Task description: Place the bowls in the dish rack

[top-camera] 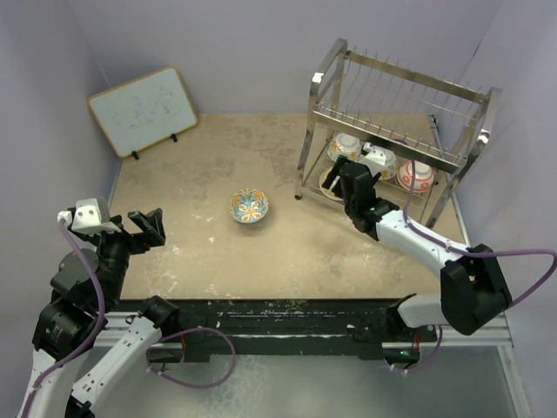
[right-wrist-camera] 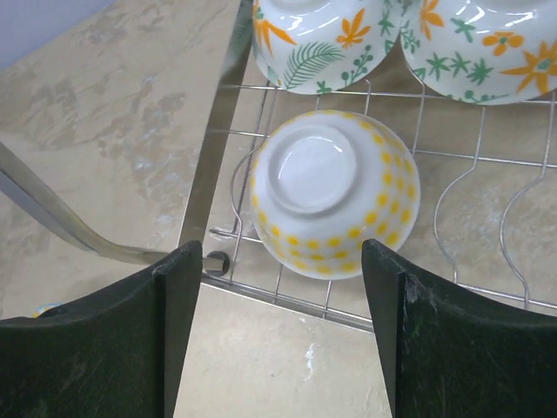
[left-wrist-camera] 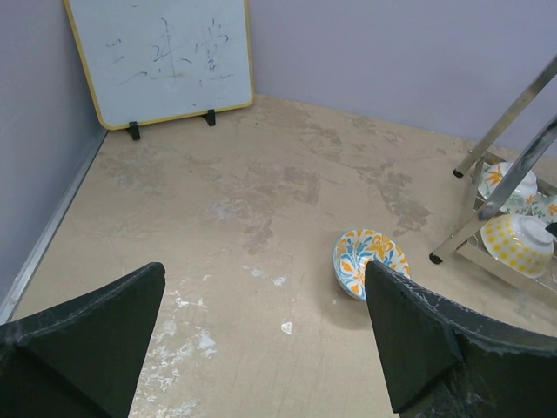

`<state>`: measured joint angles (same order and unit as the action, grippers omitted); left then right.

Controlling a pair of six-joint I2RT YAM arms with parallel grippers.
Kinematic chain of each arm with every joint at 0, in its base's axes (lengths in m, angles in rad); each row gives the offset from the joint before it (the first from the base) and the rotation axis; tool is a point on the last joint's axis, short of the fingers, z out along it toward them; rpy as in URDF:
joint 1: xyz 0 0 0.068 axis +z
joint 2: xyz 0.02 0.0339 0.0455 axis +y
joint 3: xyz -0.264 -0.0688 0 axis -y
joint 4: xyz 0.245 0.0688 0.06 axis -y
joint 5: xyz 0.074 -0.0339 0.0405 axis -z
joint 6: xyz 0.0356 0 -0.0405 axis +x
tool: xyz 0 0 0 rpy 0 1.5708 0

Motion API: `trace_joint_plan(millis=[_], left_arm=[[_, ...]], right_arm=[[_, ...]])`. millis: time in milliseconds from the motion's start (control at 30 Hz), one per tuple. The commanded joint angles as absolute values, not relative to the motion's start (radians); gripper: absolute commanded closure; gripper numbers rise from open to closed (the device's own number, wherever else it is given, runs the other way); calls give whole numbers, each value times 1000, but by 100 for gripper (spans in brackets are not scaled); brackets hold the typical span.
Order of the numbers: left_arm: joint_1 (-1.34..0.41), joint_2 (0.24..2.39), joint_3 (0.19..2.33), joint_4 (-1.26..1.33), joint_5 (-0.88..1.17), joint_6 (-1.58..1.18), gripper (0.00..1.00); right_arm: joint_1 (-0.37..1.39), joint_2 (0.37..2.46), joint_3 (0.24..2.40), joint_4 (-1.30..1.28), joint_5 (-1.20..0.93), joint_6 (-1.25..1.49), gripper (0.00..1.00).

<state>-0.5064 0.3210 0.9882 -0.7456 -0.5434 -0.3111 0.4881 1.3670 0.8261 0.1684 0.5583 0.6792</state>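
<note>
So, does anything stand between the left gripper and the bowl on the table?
Nothing visible does: only bare table lies between the open left gripper and the bowl. The dish rack stands farther right.

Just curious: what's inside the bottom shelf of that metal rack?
On the dish rack's lower wires: a yellow-dotted bowl, upside down, two leaf-patterned bowls behind it, and a reddish bowl farther right. From above, the right gripper hides part of that shelf.
</note>
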Motion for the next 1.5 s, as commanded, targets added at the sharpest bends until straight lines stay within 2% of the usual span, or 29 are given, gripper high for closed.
trace_joint_plan(millis=[0, 200, 367, 733, 1033, 1467], left_arm=[[-511, 312, 985, -732, -546, -308, 1], [-511, 304, 984, -737, -557, -305, 1], [-511, 301, 985, -741, -569, -298, 1], [-512, 306, 982, -735, -568, -296, 1], [-514, 304, 981, -739, -574, -295, 1], [-515, 311, 973, -732, -567, -296, 1]], right_arm=[[521, 1354, 890, 234, 575, 617, 24], [522, 1457, 961, 267, 538, 614, 25], [522, 1484, 918, 434, 453, 616, 24], [522, 1607, 938, 542, 332, 666, 25], [513, 1643, 913, 493, 415, 761, 25], [448, 1581, 770, 417, 672, 871, 26]])
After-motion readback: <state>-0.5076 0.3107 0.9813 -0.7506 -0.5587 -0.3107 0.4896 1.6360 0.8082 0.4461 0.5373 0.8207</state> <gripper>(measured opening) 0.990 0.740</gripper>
